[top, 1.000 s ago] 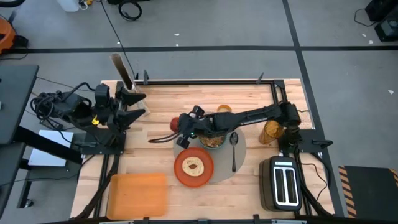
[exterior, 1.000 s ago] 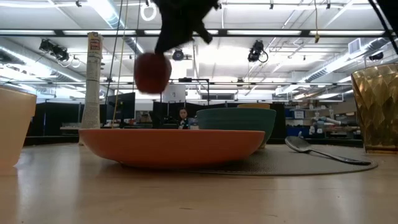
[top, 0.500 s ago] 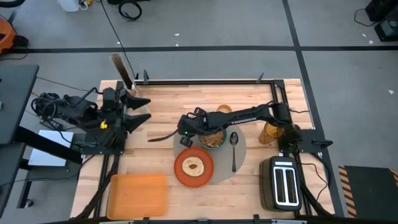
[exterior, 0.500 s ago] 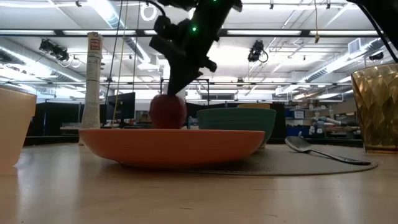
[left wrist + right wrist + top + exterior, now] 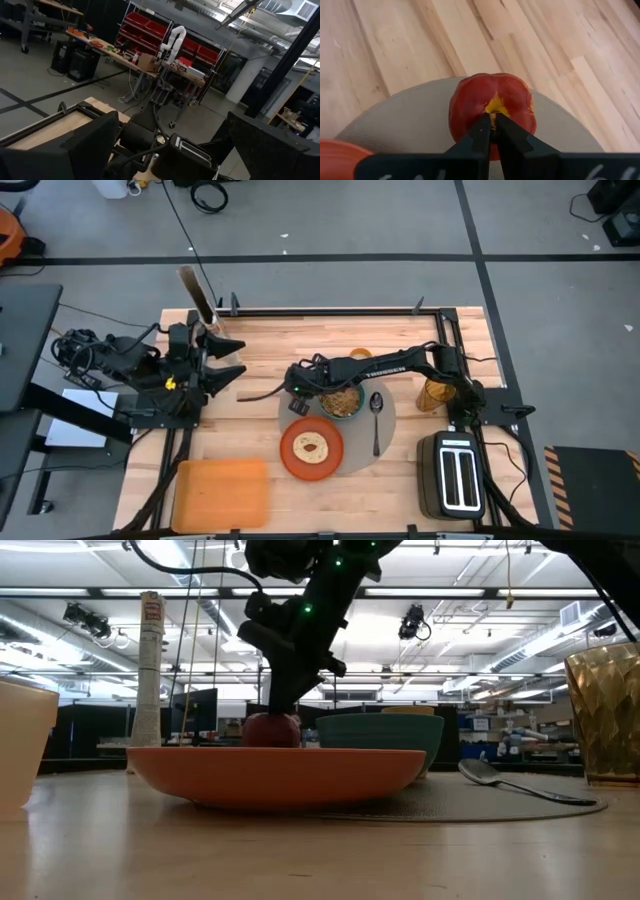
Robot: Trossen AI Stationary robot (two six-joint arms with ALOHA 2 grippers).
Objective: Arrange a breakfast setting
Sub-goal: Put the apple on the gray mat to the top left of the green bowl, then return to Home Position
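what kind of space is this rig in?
Probably a robotics lab or workshop: open industrial ceiling with strip lights, red parts-bin shelving and a white robot arm on a bench beyond the table.

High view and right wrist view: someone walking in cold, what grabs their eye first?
The right gripper, reaching across the table's middle, is shut on the stem of the red apple, over the grey mat beside the teal bowl. In front sits the orange plate with a bagel half. The left gripper waits open at the table's left edge.
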